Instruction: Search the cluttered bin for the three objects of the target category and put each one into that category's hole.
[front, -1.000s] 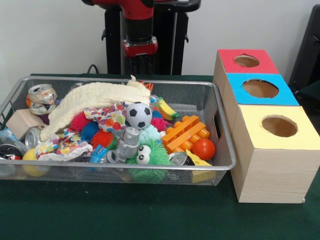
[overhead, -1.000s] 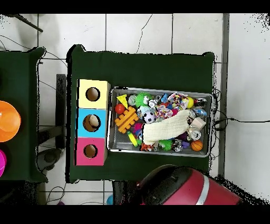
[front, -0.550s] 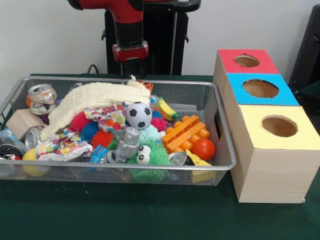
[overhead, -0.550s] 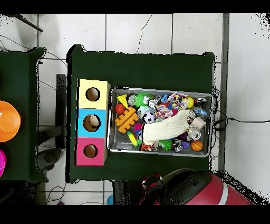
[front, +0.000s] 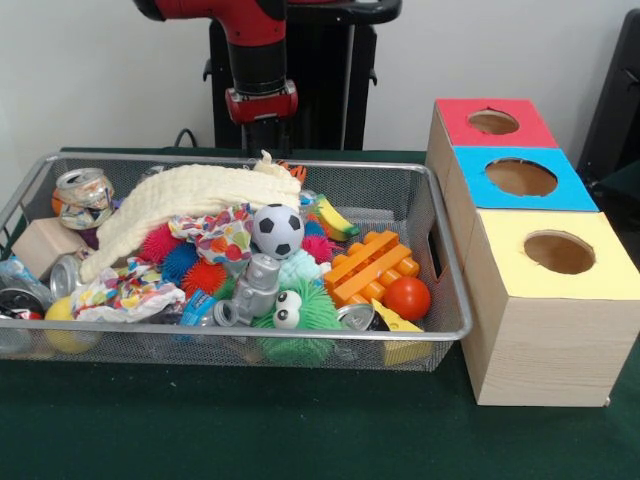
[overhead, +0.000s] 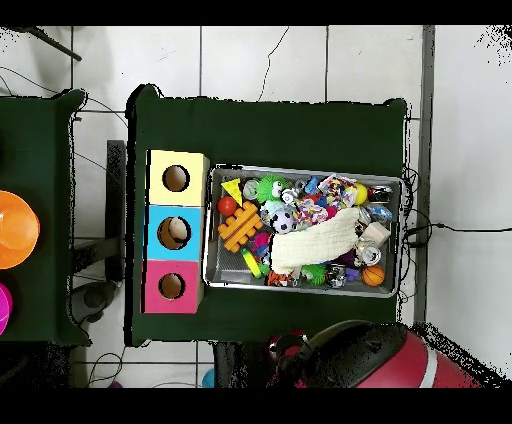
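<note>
- Front view: a wire-mesh bin (front: 440, 255) sits on the green felt counter (front: 300, 440), heaped with spiky rubber balls, a glossy soccer ball (front: 277, 229), a ribbed cream cloth (front: 180, 200), an orange plastic block (front: 372, 266) and dented cans.
- Just beside it stands a wooden box (front: 540, 330) with round holes in red, blue and yellow tops.
- The pincer (front: 262, 135) hangs behind the bin's far rim; whether it is parted or closed cannot be told.

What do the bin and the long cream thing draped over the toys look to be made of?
Bin: silvery metal wire mesh, see-through walls under a solid shiny rim. Cream cloth: soft, likely cotton gauze or knit, matte and crinkled, sagging over the toys beneath.
</note>
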